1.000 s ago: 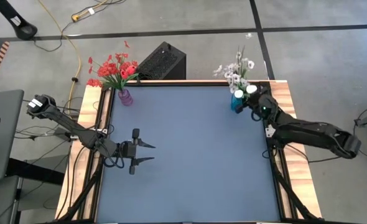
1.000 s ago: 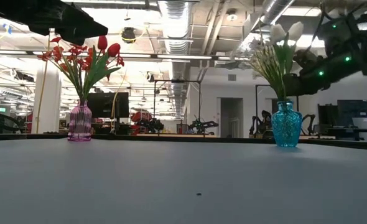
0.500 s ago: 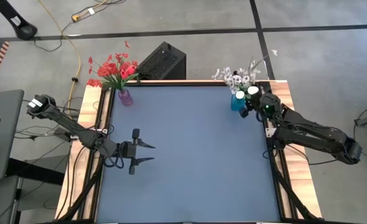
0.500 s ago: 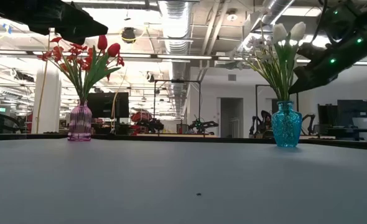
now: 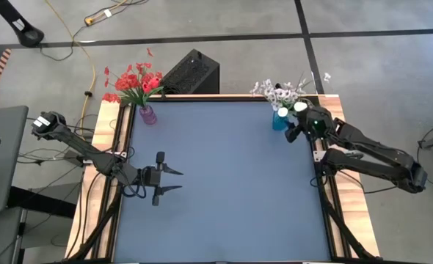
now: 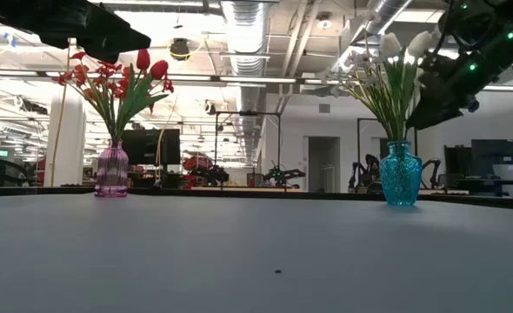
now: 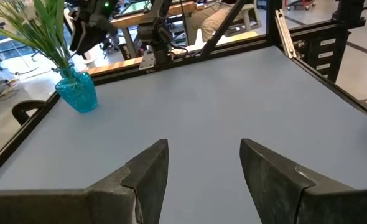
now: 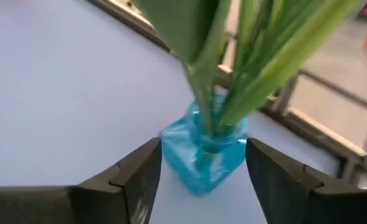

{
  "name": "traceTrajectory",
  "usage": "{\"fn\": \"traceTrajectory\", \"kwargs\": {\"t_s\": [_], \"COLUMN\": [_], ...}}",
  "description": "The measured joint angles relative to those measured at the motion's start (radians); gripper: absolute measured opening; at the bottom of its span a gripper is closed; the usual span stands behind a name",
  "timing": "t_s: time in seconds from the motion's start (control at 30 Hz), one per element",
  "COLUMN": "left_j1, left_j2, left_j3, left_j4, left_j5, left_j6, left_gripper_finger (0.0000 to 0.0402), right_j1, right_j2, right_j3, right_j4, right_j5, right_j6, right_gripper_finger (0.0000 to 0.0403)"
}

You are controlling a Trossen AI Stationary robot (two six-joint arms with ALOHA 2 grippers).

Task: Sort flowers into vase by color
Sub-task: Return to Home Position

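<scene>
A pink vase (image 5: 148,114) with red flowers (image 5: 133,79) stands at the table's far left corner. At the far right a blue vase (image 5: 279,120) holds white flowers (image 5: 282,92) by their green stems (image 8: 246,56). My right gripper (image 8: 202,180) is open just beside and above the blue vase (image 8: 203,155), one finger on either side of it and neither touching it; in the low view it (image 6: 426,109) hangs right of the white blooms (image 6: 394,52). My left gripper (image 5: 171,180) waits open over the table's left part.
A black box (image 5: 192,73) sits on the floor behind the far edge, between the two vases. The blue tabletop (image 5: 224,191) stretches between the arms. Wooden rails (image 5: 341,117) border the table on both sides.
My right gripper has opened and let go of the white flowers, then drawn back a little toward the table's right edge and up. The white flowers have settled and spread out in the blue vase.
</scene>
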Motion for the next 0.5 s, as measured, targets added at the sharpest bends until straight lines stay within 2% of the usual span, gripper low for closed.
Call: {"fn": "traceTrajectory", "kwargs": {"t_s": [0.27, 0.5], "left_j1": [0.0, 0.0], "left_j2": [0.0, 0.0], "left_j3": [0.0, 0.0], "left_j4": [0.0, 0.0], "left_j5": [0.0, 0.0], "left_j6": [-0.008, -0.009], "left_gripper_finger": [0.019, 0.019], "right_j1": [0.04, 0.107], "right_j2": [0.003, 0.003], "right_j3": [0.023, 0.023], "right_j4": [-0.024, 0.031], "right_j5": [-0.153, -0.486], "right_j6": [0.011, -0.072], "right_gripper_finger": [0.026, 0.026]}}
